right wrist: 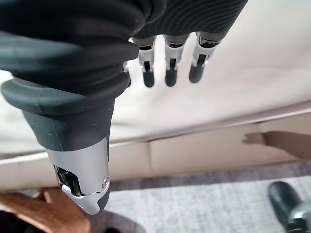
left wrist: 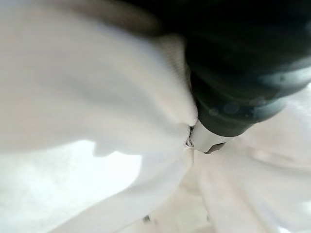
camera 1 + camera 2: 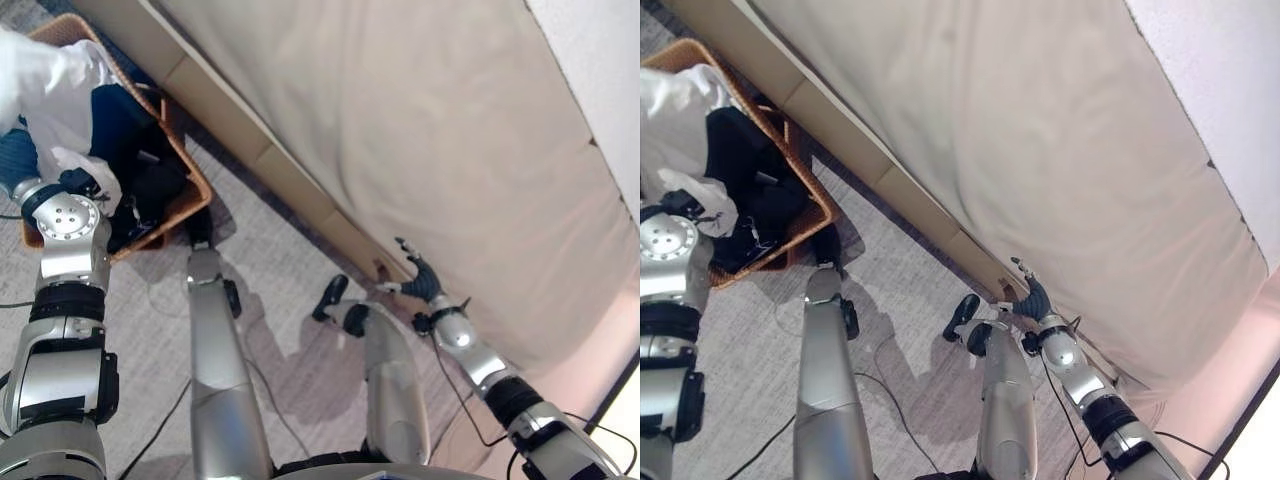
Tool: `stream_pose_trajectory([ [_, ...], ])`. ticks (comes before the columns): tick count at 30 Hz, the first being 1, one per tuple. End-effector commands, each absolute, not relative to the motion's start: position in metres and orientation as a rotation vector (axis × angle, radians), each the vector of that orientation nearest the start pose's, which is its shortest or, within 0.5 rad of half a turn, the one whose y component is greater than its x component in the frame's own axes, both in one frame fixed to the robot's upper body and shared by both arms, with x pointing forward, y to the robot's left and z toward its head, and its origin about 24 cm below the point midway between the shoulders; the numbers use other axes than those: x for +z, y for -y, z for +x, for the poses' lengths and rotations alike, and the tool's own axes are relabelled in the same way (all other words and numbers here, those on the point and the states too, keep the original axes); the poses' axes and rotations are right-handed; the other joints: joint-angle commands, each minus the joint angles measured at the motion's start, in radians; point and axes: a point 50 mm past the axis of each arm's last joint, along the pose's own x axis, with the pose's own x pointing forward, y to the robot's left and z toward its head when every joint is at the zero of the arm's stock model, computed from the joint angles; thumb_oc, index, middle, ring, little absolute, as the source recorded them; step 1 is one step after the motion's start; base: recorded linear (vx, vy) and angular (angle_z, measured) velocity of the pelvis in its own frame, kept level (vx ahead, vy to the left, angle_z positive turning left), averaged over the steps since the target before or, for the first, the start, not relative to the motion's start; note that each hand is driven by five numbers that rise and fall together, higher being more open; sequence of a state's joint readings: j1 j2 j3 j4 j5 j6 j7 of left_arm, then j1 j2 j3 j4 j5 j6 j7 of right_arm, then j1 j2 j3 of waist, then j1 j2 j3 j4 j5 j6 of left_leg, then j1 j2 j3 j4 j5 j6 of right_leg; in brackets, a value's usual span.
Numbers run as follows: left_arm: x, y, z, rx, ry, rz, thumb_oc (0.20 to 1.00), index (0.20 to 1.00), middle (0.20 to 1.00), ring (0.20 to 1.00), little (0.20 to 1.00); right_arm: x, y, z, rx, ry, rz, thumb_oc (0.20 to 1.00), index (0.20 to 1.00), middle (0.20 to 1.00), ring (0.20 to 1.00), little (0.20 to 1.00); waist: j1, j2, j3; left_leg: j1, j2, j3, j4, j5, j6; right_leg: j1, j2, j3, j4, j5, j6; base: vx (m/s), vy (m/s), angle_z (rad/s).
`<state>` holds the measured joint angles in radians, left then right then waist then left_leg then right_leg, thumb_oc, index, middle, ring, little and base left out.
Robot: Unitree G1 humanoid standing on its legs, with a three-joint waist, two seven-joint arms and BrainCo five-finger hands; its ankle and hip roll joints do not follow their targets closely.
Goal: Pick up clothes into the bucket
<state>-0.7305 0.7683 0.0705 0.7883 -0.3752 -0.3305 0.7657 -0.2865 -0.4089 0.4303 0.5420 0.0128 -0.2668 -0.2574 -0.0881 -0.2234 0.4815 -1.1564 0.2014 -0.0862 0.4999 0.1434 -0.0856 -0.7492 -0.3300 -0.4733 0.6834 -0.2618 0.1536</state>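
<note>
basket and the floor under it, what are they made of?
Basket: looks like woven wicker or rattan, warm brown and matte; the rim and wall show braided strands. It holds dark clothes, and the white garment drapes over it by the left hand.
Floor: likely low-pile carpet, grey with a fine streaked weave and no shine; could be textured vinyl.

A brown wicker basket (image 3: 190, 190) sits on the floor at upper left, holding dark clothes (image 3: 135, 165). A white garment (image 3: 50, 85) drapes over its left side.
</note>
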Motion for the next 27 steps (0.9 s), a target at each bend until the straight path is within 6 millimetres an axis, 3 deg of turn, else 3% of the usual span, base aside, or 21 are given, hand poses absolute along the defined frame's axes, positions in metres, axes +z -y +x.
stream_pose_trajectory([
  [1,0.262,-0.387,0.302,1.141,0.639,0.159,0.200,0.200,0.200,0.200,0.200,0.022,0.177,0.283,0.088,0.076,-0.443,1.000,1.000,1.000,1.000,1.000,0.043,-0.113,0.038,0.000,0.016,-0.002,0.220,-0.240,0.012,-0.030,-0.058,0.027,-0.119,0.233,0.063,0.02,-0.008,-0.07],
  [6,0.242,-0.398,0.304,1.161,0.509,0.183,0.200,0.200,0.200,0.200,0.200,0.029,0.183,0.276,0.096,0.115,-0.448,1.000,1.000,1.000,1.000,1.000,0.023,-0.130,0.038,-0.026,0.023,-0.007,0.256,-0.254,0.019,-0.057,-0.046,0.036,-0.106,0.228,0.061,0.02,0.024,-0.08],
  [18,0.220,-0.391,0.315,1.135,0.431,-0.033,0.200,0.200,0.200,0.200,0.200,0.036,0.186,0.280,0.077,0.129,-0.445,1.000,1.000,1.000,1.000,1.000,0.019,-0.121,0.031,-0.033,0.029,-0.009,0.286,-0.272,0.027,-0.061,-0.034,0.046,-0.106,0.230,0.061,0.01,0.014,-0.06],
  [27,0.209,-0.388,0.316,1.092,0.393,0.051,0.200,0.200,0.200,0.200,0.200,0.030,0.194,0.275,0.072,0.094,-0.460,1.000,1.000,1.000,1.000,1.000,0.026,-0.129,0.009,-0.012,0.024,-0.017,0.265,-0.264,0.030,-0.019,-0.021,0.021,-0.129,0.238,0.066,0.00,-0.003,0.00],
])
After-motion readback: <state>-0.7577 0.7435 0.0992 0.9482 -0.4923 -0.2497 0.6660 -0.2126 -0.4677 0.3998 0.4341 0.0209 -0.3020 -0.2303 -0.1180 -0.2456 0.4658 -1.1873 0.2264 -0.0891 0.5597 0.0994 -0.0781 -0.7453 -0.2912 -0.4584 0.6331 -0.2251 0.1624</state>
